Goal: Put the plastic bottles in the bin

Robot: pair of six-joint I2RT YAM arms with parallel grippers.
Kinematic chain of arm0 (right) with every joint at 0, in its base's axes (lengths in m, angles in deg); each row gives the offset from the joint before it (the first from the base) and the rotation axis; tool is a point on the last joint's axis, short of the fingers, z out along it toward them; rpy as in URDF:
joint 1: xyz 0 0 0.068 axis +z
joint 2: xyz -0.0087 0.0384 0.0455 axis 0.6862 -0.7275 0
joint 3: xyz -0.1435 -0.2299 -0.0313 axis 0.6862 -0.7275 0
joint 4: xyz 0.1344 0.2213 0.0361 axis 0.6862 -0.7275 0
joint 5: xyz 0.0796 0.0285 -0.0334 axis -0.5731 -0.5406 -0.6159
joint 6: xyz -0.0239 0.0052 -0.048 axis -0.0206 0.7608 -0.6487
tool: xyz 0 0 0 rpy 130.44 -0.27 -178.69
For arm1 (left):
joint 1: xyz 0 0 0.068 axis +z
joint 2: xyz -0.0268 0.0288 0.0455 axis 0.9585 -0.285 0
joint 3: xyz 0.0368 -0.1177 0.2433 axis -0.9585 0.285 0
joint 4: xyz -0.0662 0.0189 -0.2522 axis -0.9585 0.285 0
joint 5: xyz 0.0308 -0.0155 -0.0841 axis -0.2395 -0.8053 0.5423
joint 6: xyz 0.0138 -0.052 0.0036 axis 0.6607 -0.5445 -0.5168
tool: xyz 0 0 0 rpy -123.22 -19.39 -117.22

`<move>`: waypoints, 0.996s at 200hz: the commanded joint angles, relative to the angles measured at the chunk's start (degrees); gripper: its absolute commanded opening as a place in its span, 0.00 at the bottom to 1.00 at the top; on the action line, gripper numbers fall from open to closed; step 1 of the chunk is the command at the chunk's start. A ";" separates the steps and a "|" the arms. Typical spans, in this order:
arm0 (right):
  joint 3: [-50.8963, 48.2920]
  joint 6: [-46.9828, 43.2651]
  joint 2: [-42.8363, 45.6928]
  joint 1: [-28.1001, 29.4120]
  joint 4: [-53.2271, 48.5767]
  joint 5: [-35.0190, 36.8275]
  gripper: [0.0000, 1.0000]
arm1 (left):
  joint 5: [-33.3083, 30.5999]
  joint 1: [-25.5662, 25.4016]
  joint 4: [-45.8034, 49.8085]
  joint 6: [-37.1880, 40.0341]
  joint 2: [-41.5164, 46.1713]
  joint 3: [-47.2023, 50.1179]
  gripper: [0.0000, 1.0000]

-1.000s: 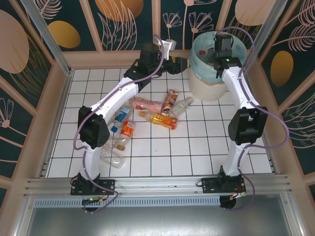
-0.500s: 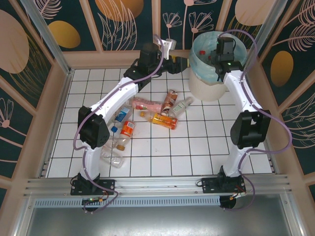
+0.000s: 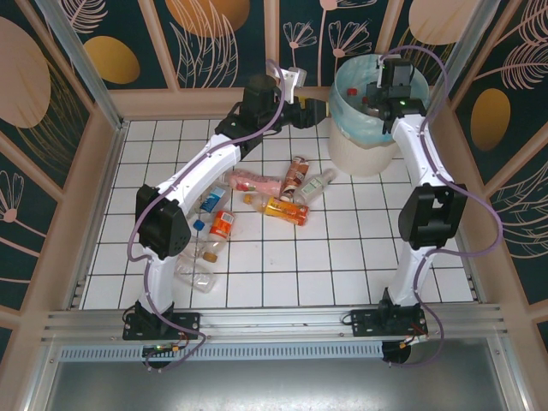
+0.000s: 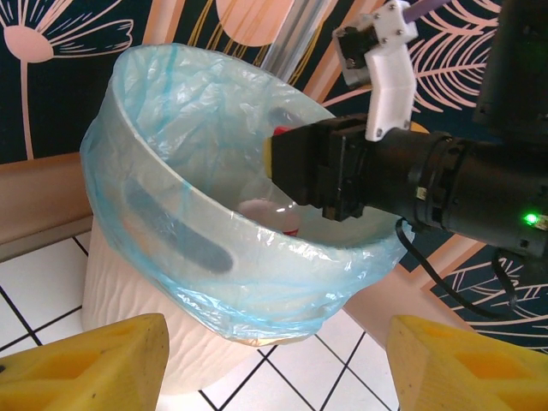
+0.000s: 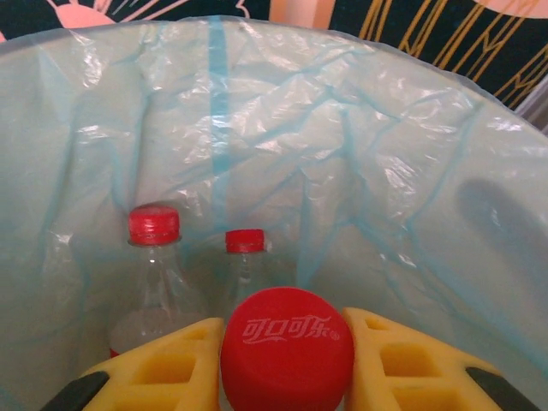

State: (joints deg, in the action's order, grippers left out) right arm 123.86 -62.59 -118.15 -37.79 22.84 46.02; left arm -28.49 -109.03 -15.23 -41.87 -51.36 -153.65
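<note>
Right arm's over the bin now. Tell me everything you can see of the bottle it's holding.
What shows of the held bottle is its top: a round red plastic cap with white lettering, facing the wrist camera, pinched on both sides by the right gripper's yellow fingers. Its body is hidden below them. It hangs over the opening of the bin, above two clear red-capped bottles standing against the blue-green liner.

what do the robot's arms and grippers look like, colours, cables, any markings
The left arm and right arm both have white link shells with black joint housings and black bases. Lilac cables loop alongside each. The gripper fingers are yellow blocks with rectangular recesses. The right arm's black wrist carries a white bracket and a small green light.
</note>
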 commanded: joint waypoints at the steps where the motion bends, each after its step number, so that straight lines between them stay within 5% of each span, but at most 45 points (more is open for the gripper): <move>1: 2.12 2.61 -1.83 0.11 -8.11 -6.23 0.27 | -0.01 -0.21 0.25 -0.06 0.50 -1.71 0.68; 60: 11.11 5.88 -3.44 0.35 -14.43 -10.30 0.48 | 0.09 -0.18 0.71 0.60 0.69 -1.74 0.69; 119: 10.05 11.04 3.32 0.75 -8.00 -18.30 0.62 | 0.44 -0.22 0.10 0.20 0.78 -2.15 0.69; 199: 10.46 14.96 6.65 1.85 -6.74 -23.04 0.61 | -3.23 -0.21 1.39 2.65 3.72 -0.61 0.69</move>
State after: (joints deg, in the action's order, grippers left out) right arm 133.45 -49.84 -114.26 -37.15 14.55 25.41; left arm -29.58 -109.03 -14.22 -41.34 -51.22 -153.76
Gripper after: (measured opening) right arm 0.613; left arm 0.690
